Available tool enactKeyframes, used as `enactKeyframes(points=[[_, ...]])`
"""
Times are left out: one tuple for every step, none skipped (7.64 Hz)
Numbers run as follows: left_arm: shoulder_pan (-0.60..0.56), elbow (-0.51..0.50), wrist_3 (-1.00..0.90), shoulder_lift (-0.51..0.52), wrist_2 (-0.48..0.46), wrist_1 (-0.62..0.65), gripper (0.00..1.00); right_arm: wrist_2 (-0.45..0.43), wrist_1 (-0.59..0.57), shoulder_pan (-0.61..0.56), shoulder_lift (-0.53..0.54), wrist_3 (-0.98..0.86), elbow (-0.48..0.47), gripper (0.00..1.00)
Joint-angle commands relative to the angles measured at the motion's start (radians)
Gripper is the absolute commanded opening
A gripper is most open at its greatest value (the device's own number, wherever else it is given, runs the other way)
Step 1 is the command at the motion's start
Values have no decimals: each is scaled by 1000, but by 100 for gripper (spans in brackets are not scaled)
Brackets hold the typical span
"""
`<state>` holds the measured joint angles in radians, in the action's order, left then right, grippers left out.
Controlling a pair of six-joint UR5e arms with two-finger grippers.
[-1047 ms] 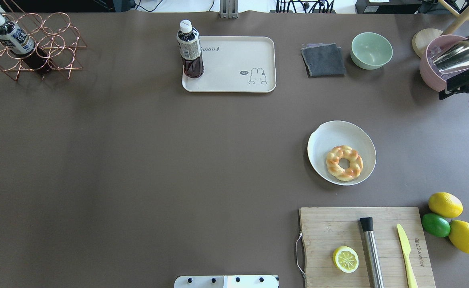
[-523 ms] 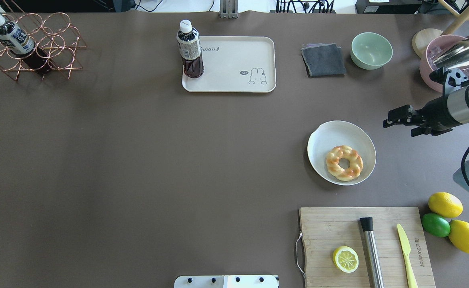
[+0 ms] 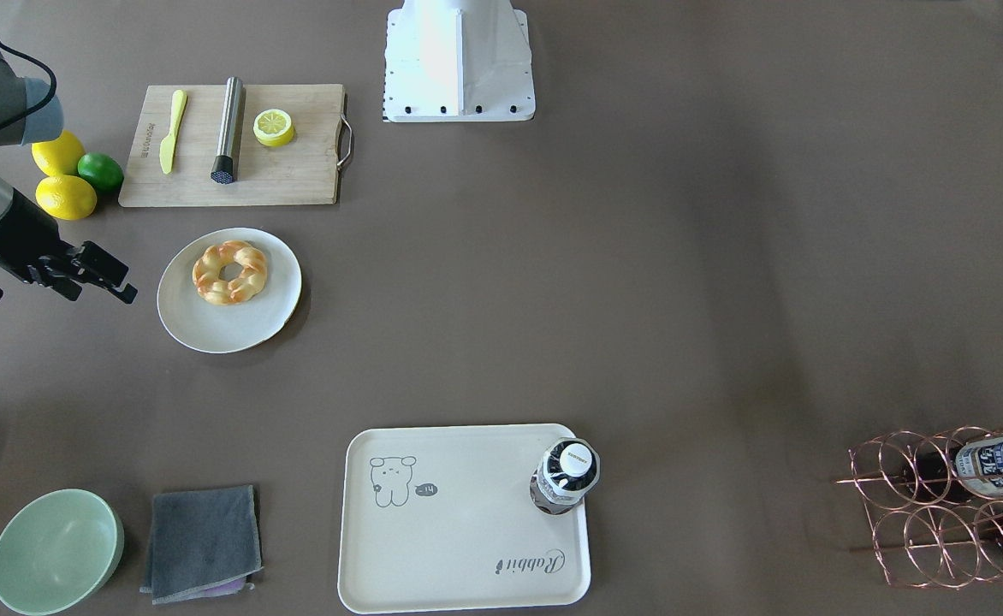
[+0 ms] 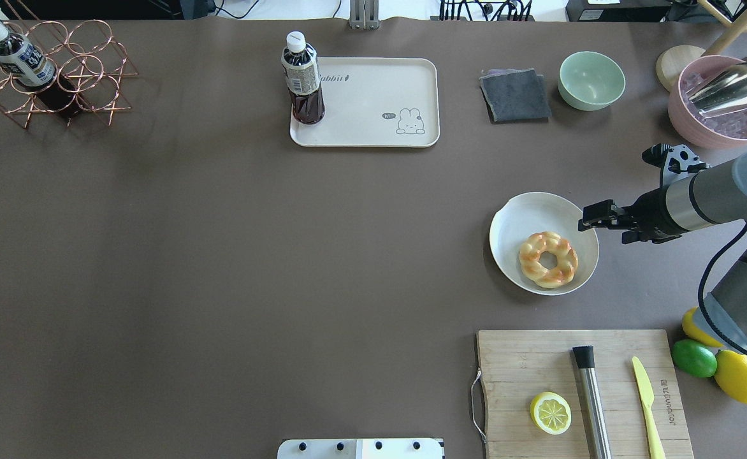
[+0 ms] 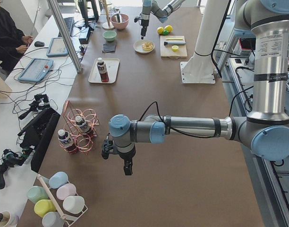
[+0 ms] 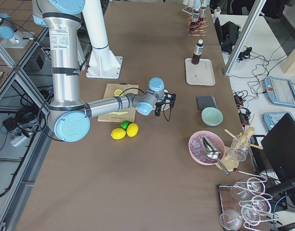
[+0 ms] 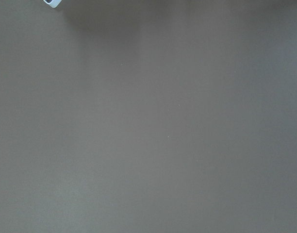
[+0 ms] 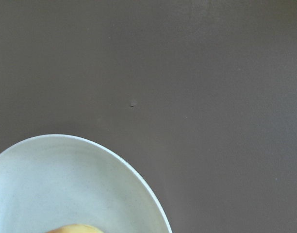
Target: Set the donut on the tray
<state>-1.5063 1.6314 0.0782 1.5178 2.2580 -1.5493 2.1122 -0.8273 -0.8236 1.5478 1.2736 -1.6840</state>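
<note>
Nearest the robot you find the base plate [image 4: 361,448], white, at the table's [image 4: 220,255] near edge.

- Board [image 4: 526,370]: wood, to the right of the base plate. On it you see a lemon half [image 4: 551,413], a steel rod [image 4: 591,398] and a yellow knife [image 4: 647,405], side by side and apart from one another.
- Lemons [image 4: 742,377] and a lime [image 4: 694,358]: just beside the board's right edge. The lime sits between the two lemons, and the right arm partly covers the farther lemon.
- Plate [image 4: 520,217]: round, off-white, farther out than the board.
- Donut [image 4: 548,259]: lies flat on the plate's near right part, not on the tray.
- Right gripper [image 4: 603,224]: hovers at the plate's far right rim. Its fingers are spread, it holds nothing, and it is apart from the donut. Its wrist camera shows you the plate's rim and a sliver of donut at the bottom edge.
- Left gripper [image 5: 127,165]: shows only in the left side view, hanging over bare table near the rack. You cannot tell whether it is spread or pressed together.

Far row, left to right:

- Rack [image 4: 93,70]: copper wire, with a rack bottle [image 4: 13,54] lying in it.
- Tray [image 4: 373,127]: cream, well apart from the plate, with a tray bottle [image 4: 302,80] upright at its left edge.
- Cloth [image 4: 515,95]: grey.
- Green bowl [image 4: 591,81].
- Pink bowl [image 4: 698,127]: has a metal scoop [image 4: 730,86] in it.
</note>
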Motion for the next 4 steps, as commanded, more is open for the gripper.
enactKeyframes(points=[[0, -1, 0, 7, 0, 0, 98, -8, 1, 21, 0, 3, 18, 100], [1, -2, 0, 8, 0, 0, 98, -6, 2, 23, -2, 3, 18, 99], [2, -1, 0, 10, 0, 0, 98, -6, 4, 23, -2, 3, 18, 82], [2, 2, 0, 10, 0, 2, 98, -5, 4, 23, -2, 3, 18, 45]])
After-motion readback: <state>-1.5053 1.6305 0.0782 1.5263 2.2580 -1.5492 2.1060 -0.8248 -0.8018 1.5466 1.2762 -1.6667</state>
